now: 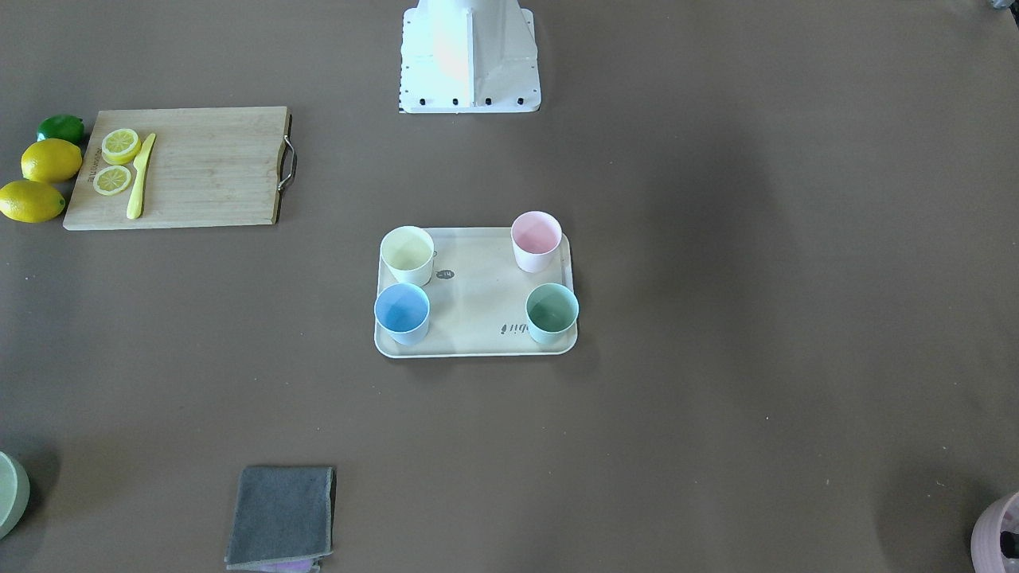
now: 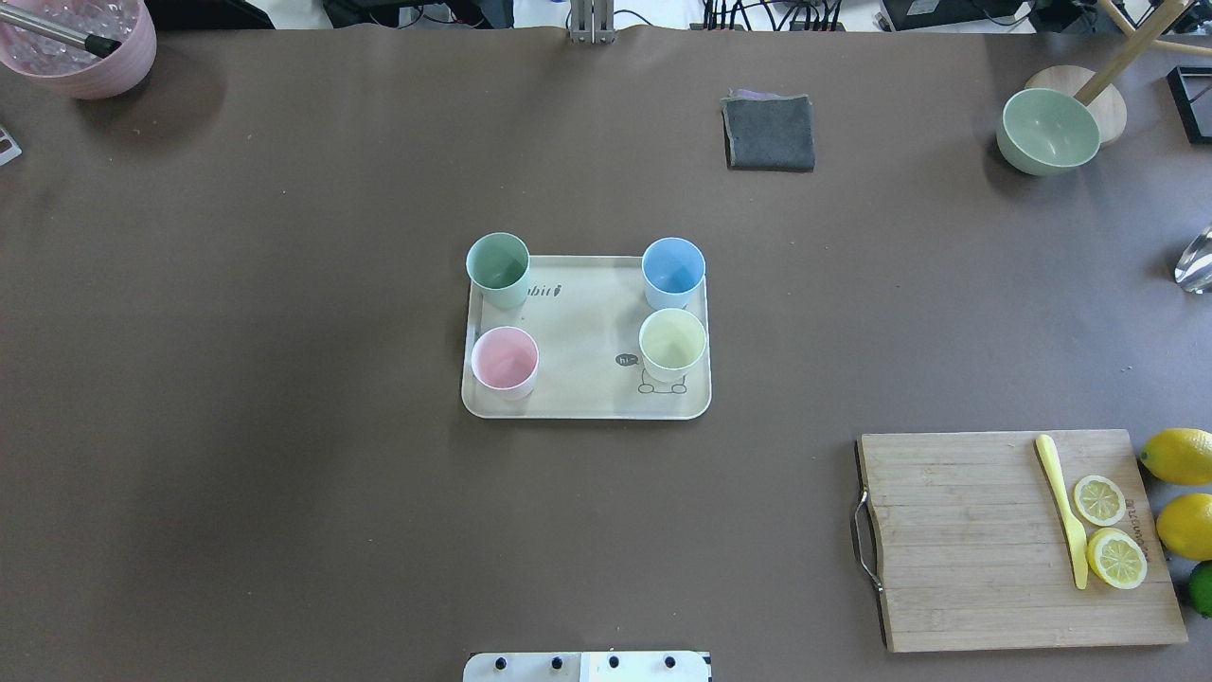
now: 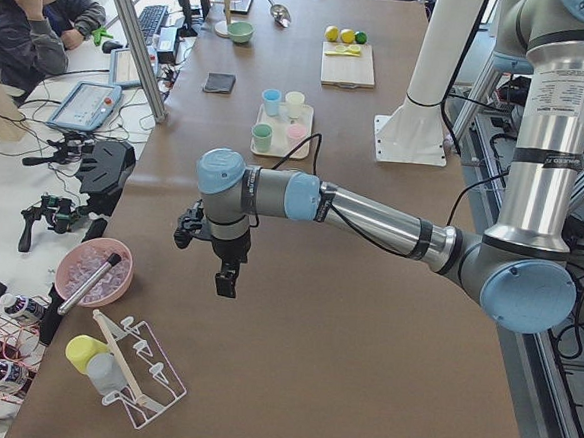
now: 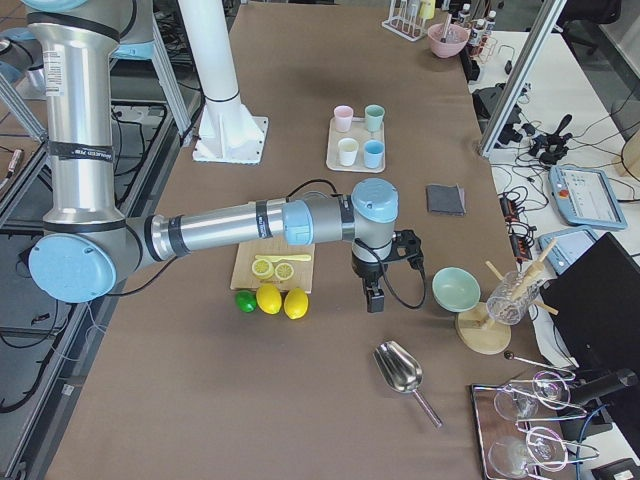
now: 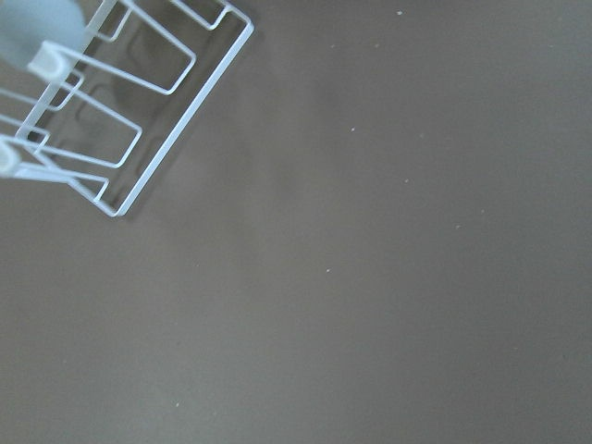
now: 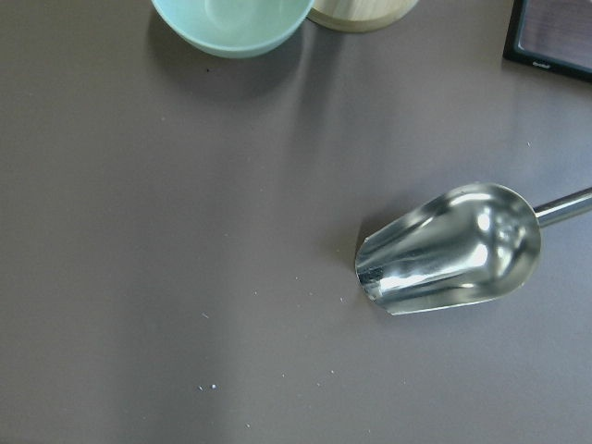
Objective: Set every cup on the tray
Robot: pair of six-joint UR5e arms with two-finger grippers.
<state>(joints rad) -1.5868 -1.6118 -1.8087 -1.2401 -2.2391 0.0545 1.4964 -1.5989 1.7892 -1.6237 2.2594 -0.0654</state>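
The cream tray [image 2: 587, 350] lies mid-table; it also shows in the front view [image 1: 478, 302]. Four cups stand upright on it, one near each corner: mint green [image 2: 498, 268], light blue [image 2: 673, 270], pink [image 2: 505, 361] and pale yellow [image 2: 673, 344]. My left gripper [image 3: 227, 280] hangs over bare table far from the tray, near the left end. My right gripper [image 4: 375, 297] hangs near the right end, beside the lemons. Both show only in the side views, so I cannot tell whether they are open or shut. Neither wrist view shows fingers.
A wooden cutting board [image 2: 985, 549] with lemon slices and a yellow knife, with lemons beside it, lies front right. A grey cloth [image 2: 769, 133], a sage bowl [image 2: 1047, 130] and a mauve pot [image 2: 80, 43] sit along the far edge. A metal scoop [image 6: 449, 250] and a wire rack [image 5: 111, 102] lie below the wrists.
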